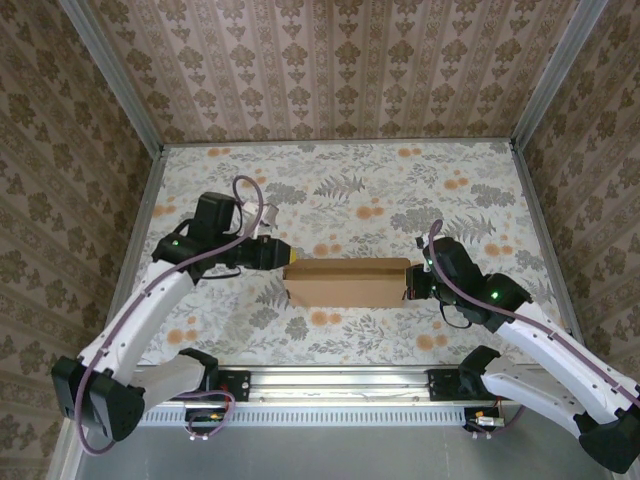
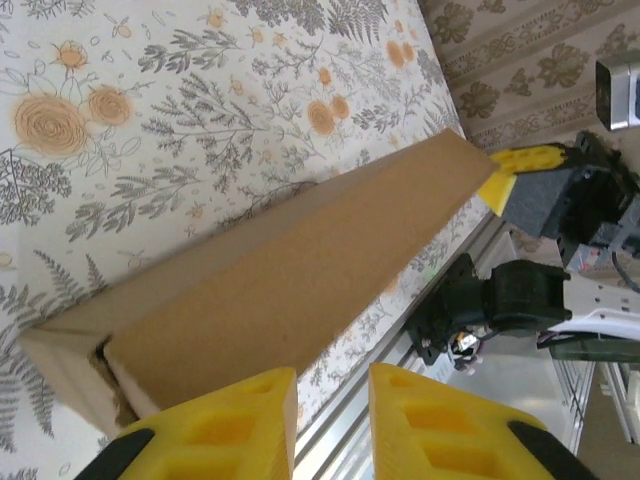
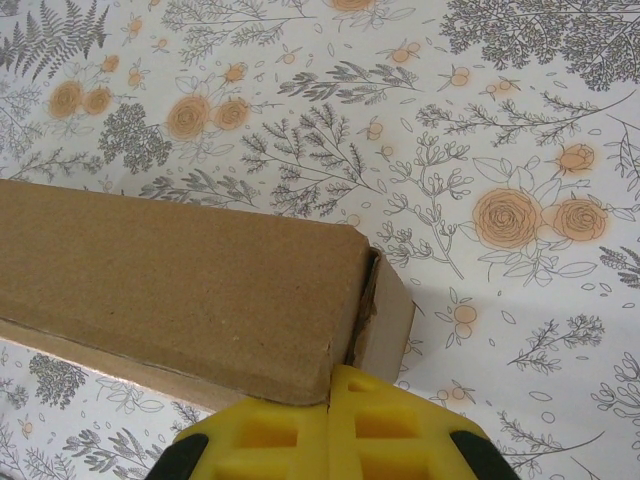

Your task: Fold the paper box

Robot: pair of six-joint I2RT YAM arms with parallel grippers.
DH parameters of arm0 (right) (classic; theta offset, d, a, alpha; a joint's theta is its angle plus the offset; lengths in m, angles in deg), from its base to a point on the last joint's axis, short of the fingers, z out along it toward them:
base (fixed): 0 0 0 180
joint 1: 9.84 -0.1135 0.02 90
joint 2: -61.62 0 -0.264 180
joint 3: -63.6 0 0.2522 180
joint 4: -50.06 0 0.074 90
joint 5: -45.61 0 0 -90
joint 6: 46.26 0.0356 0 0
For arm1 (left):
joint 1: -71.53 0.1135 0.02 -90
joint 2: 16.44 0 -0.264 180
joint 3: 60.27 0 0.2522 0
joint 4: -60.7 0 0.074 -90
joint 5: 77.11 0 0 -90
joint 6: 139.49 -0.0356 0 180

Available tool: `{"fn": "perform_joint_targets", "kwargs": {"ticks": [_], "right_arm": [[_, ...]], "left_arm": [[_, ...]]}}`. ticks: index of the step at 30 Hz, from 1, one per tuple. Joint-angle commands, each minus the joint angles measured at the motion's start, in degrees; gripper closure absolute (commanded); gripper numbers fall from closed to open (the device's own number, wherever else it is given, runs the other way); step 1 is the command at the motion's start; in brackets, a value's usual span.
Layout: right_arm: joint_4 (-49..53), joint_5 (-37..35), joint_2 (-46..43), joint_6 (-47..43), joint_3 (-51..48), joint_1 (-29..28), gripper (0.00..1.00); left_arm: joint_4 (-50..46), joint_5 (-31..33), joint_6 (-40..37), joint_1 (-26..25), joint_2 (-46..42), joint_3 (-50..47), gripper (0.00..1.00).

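We see the right gripper point(image 3: 330, 390), fingers together, against the three-o'clock end of the paper box point(image 1: 345, 283). The left gripper point(image 2: 333, 385), fingers apart, sits at its nine-o'clock end. The paper box, plain brown and folded into a long closed block, lies mid-table point(image 1: 330, 190).
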Motion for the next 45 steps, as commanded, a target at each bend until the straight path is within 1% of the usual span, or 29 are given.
{"fn": "perform_joint_targets", "kwargs": {"ticks": [1, 4, 9, 12, 14, 19, 21, 24, 26, 32, 38, 44, 45], "right_arm": [[4.7, 0.4, 0.5, -0.4, -2.0, -0.5, 0.99], [4.8, 0.2, 0.4, -0.1, -1.9, -0.5, 0.98], [5.3, 0.6, 0.0, 0.8, -1.3, -0.6, 0.89], [6.5, 1.3, -0.5, 1.5, 0.2, -0.6, 0.78], [7.3, 2.4, -1.7, 1.8, 1.7, -0.5, 0.73], [9.1, 5.4, -4.2, 1.1, 7.9, 0.1, 0.7], [9.4, 6.9, -3.6, 0.3, 10.5, 0.4, 0.71], [7.4, 10.5, -1.2, -1.4, 13.0, 1.5, 0.79], [5.4, 14.4, 1.6, -2.2, 13.8, 3.2, 0.84], [-0.3, 22.2, 8.1, -4.4, 10.8, 8.8, 0.98], [-1.8, 25.3, 8.1, -5.0, 5.1, 11.5, 0.99], [-2.8, 25.8, 6.6, -3.6, -1.3, 11.8, 1.0], [-3.1, 25.7, 5.9, -3.0, -2.4, 11.8, 1.0]], "left_arm": [[3.3, -1.7, 0.7, -2.3, 2.4, 0.6, 0.77], [3.5, -0.7, 0.8, -3.4, 3.0, -1.5, 0.79], [4.2, 1.1, 1.4, -3.8, 1.1, -6.6, 0.81], [4.6, 2.1, 1.9, -4.3, -0.6, -9.0, 0.82], [5.1, 2.9, 2.2, -4.5, -1.4, -10.7, 0.82], [6.2, 3.5, 2.5, -4.7, -1.7, -12.5, 0.82], [6.3, 3.9, 2.3, -4.8, -1.6, -12.7, 0.82], [6.3, 4.3, 2.0, -5.1, -1.3, -13.0, 0.82], [6.2, 4.6, 1.6, -5.1, -1.2, -13.0, 0.82], [5.6, 5.4, 0.8, -5.2, -1.1, -13.3, 0.82], [5.2, 5.8, -0.6, -5.4, -1.2, -13.3, 0.82], [4.8, 5.9, -1.4, -5.9, -0.6, -14.1, 0.83], [4.8, 7.7, -1.5, -6.2, -0.6, -14.3, 0.83]]}}
